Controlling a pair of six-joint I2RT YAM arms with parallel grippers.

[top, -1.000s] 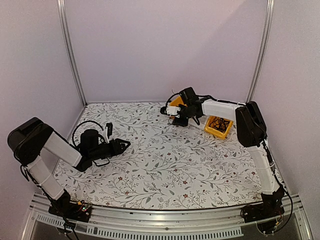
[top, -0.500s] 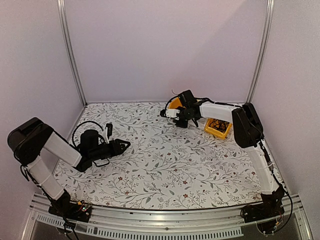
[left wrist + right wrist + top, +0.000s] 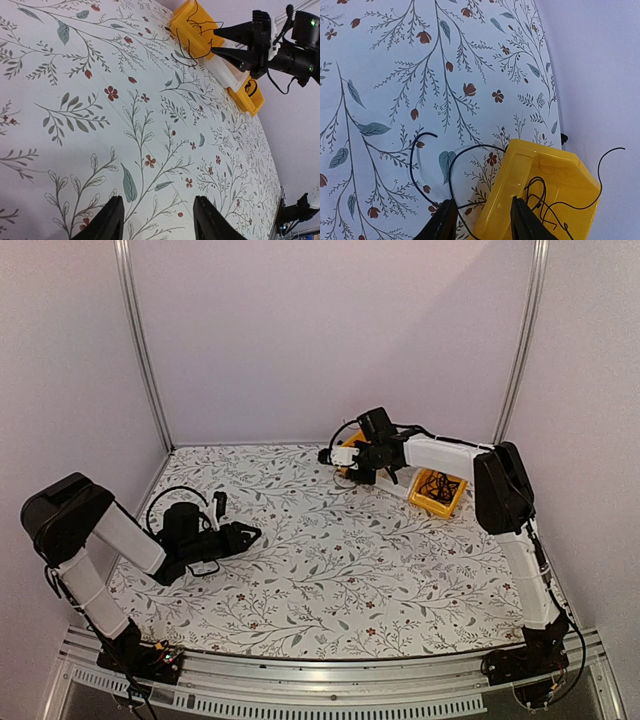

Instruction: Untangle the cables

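Observation:
Thin black cables (image 3: 547,197) lie tangled in a yellow bin (image 3: 545,175) at the table's far edge. One wire (image 3: 420,167) loops out of it onto the floral cloth. My right gripper (image 3: 480,222) hovers open over the bin's near wall, and that wire passes by its left finger (image 3: 442,220). From above, the right gripper (image 3: 340,465) sits at the far bin (image 3: 351,444). A second yellow bin (image 3: 437,490) holds another clump of cables (image 3: 436,486). My left gripper (image 3: 159,220) is open and empty low over the cloth, at the table's left (image 3: 245,535).
The back wall stands right behind the far bin. Frame posts (image 3: 140,350) rise at both rear corners. In the left wrist view, the right gripper (image 3: 225,44) and both bins (image 3: 192,22) show far off across the floral cloth (image 3: 100,115).
The right gripper has shifted slightly back and left over the far bin. The left arm has hardly moved.

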